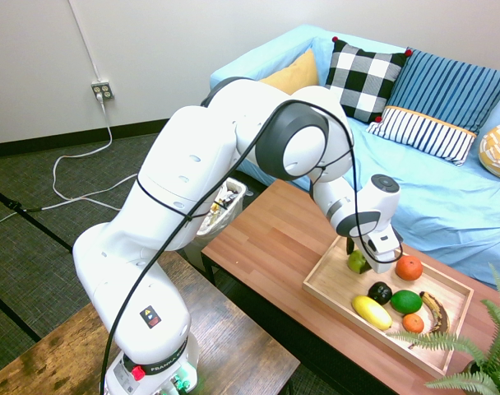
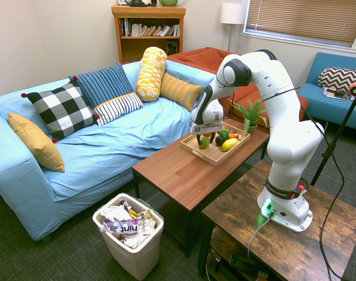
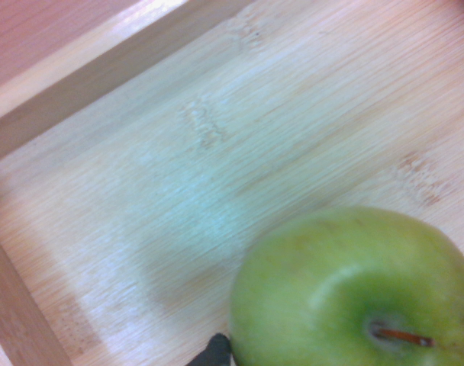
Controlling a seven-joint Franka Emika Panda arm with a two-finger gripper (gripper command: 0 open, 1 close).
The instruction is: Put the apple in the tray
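The apple (image 1: 356, 262) (image 2: 204, 142) is small, glossy and yellow-green, and sits in the far left corner of the light-wood tray (image 1: 331, 295) (image 2: 208, 156) on the low reddish-brown table. My gripper (image 1: 367, 257) (image 2: 201, 139) hangs straight down over it, right at the apple, and hides part of it in both exterior views. The wrist view shows the apple (image 3: 354, 290) from close above, stem dimple up, on the tray's floor (image 3: 217, 152) near a corner of the raised rim.
The tray also holds an orange (image 1: 409, 267), a black round fruit (image 1: 380, 292), a dark green fruit (image 1: 406, 301), a yellow fruit (image 1: 371, 312) and a browned banana (image 1: 435, 311). A potted fern (image 1: 480, 354) stands at the table's end. The blue sofa (image 2: 108, 140) lies behind.
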